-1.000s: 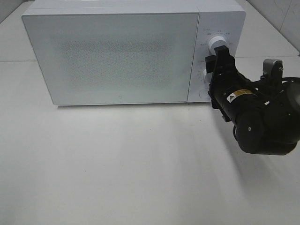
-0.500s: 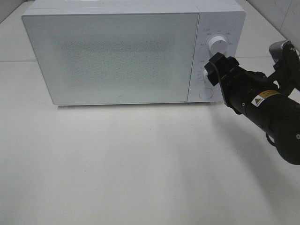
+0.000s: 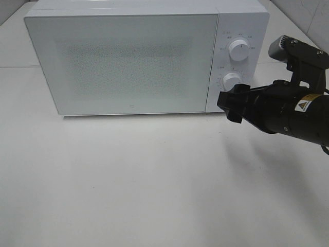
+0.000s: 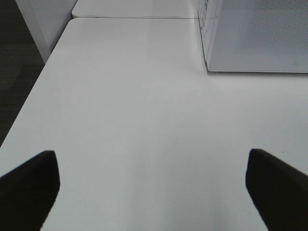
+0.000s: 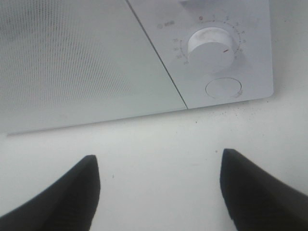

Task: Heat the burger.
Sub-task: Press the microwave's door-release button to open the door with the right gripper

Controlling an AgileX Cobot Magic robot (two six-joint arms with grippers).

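White tabletop (image 3: pixel 154 180) carrying a shut microwave (image 3: pixel 123 62); right gripper (image 3: pixel 230 104), jaws apart and empty, near its lower dial (image 3: pixel 232 80); left gripper (image 4: pixel 151 187), jaws wide apart, above the tabletop.

White worktop (image 3: pixel 128 180) bearing a white microwave (image 3: pixel 128 56), which stands toward the rear with its door shut and facing forward. On the panel to the right of the door are an upper dial (image 3: pixel 239 50), a lower dial (image 3: pixel 232 81) and, beneath them, a round button (image 5: pixel 223 88). Faint dark specks dot the surface near the oven's front foot.
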